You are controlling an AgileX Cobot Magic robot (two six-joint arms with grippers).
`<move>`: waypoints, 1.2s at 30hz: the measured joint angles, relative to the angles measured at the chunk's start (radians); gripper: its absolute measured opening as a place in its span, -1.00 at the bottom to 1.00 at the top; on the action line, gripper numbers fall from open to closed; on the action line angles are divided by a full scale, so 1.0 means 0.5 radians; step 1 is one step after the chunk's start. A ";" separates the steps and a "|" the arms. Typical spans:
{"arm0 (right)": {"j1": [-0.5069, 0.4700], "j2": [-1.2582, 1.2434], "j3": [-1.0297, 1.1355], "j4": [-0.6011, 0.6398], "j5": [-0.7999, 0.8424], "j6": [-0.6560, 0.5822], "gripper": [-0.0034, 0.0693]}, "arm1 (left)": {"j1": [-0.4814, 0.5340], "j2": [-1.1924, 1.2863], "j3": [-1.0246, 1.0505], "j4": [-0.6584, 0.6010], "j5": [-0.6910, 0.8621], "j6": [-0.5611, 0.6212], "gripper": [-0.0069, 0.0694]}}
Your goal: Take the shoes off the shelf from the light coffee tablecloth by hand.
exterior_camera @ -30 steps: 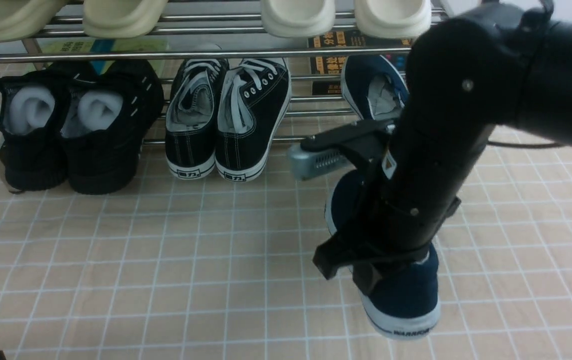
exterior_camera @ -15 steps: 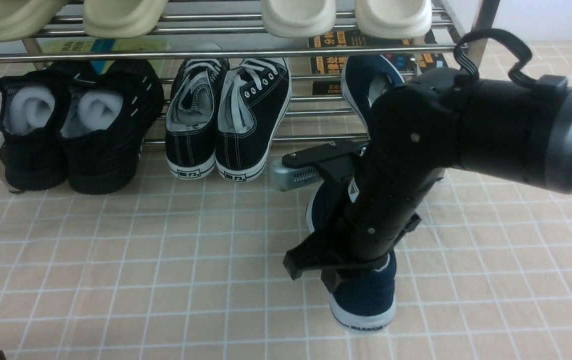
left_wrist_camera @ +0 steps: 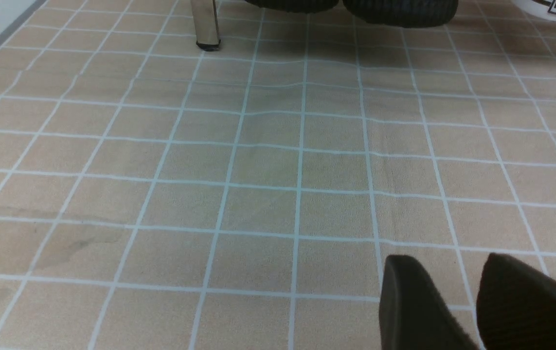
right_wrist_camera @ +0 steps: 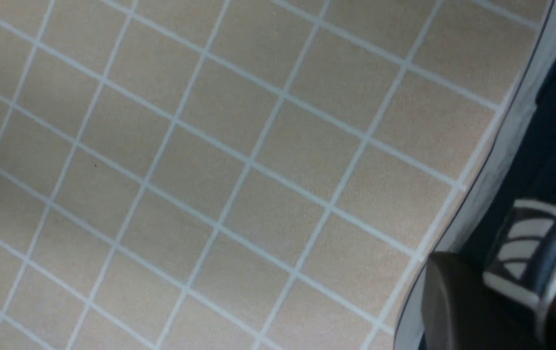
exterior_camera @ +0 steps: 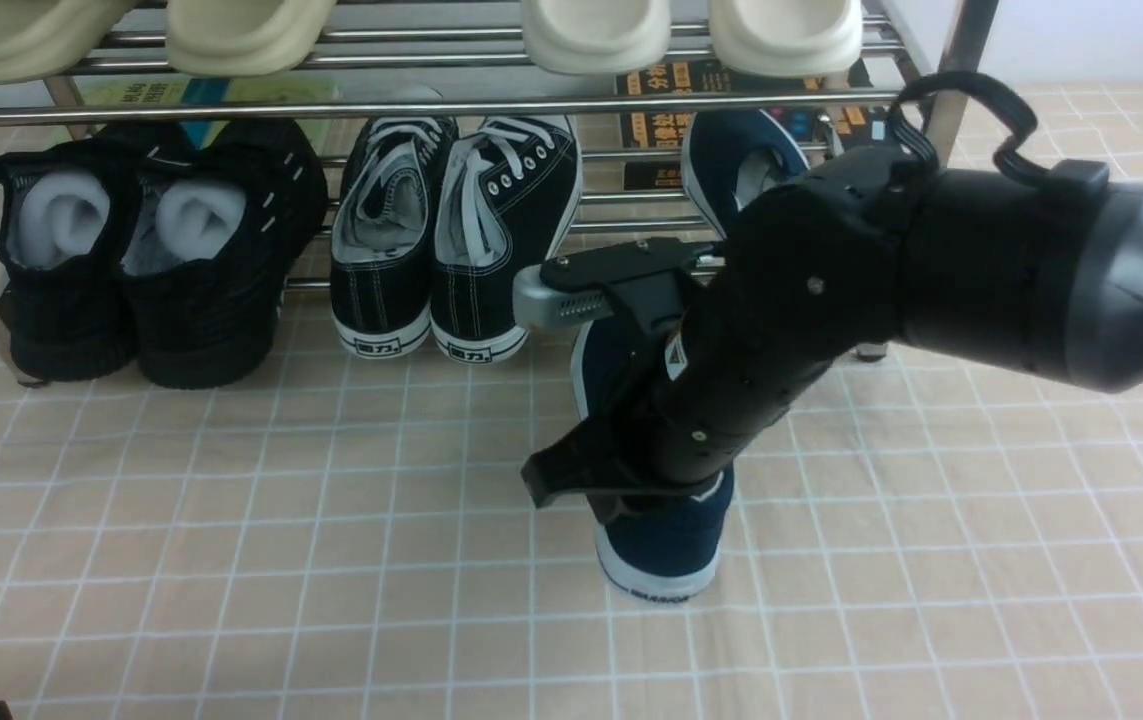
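One navy shoe [exterior_camera: 666, 545] with a white sole hangs heel toward me over the light coffee tablecloth [exterior_camera: 231, 520], in front of the shelf [exterior_camera: 431, 105]. My right gripper [exterior_camera: 631, 490] is shut on its heel collar. In the right wrist view the right gripper [right_wrist_camera: 511, 301] pinches the white-edged collar, with the shoe's white sole rim [right_wrist_camera: 511, 126] beside it. I cannot tell whether the sole touches the cloth. The other navy shoe [exterior_camera: 726, 165] stays on the shelf's lower tier, partly hidden by my arm. My left gripper [left_wrist_camera: 450, 265] hovers low over bare cloth, open and holding nothing.
Black lace-up sneakers [exterior_camera: 451, 250] and all-black chunky shoes [exterior_camera: 151, 260] fill the lower tier to the left. Cream slippers [exterior_camera: 591, 30] sit on the upper tier. A chrome shelf post [left_wrist_camera: 205, 24] stands ahead of the left gripper.
My right arm has carried the navy shoe leftward and lower, away from the shelf's right end. The shoe on the shelf and the other pairs have not moved.
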 joint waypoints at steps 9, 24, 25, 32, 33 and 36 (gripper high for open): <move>0.002 0.175 0.000 0.108 -0.090 0.002 -0.30 | 0.000 0.000 0.000 0.000 0.000 0.000 -0.19; -0.126 0.175 -0.577 -0.011 0.721 -0.194 -0.53 | 0.000 0.000 0.000 0.000 0.000 0.000 -0.19; -0.171 0.175 -0.616 -0.074 0.740 -0.196 -0.77 | 0.000 0.000 0.000 0.000 0.000 0.000 -0.19; -0.426 0.185 -0.679 -0.249 0.476 -0.128 -0.90 | 0.000 0.000 0.000 0.000 0.000 0.000 -0.19; -0.454 0.191 -0.679 -0.264 0.431 -0.123 -0.87 | 0.000 0.000 0.000 0.000 0.000 0.000 -0.19; -0.521 0.212 -0.679 -0.295 0.289 -0.124 -0.71 | 0.000 0.000 0.000 0.000 0.000 0.000 -0.19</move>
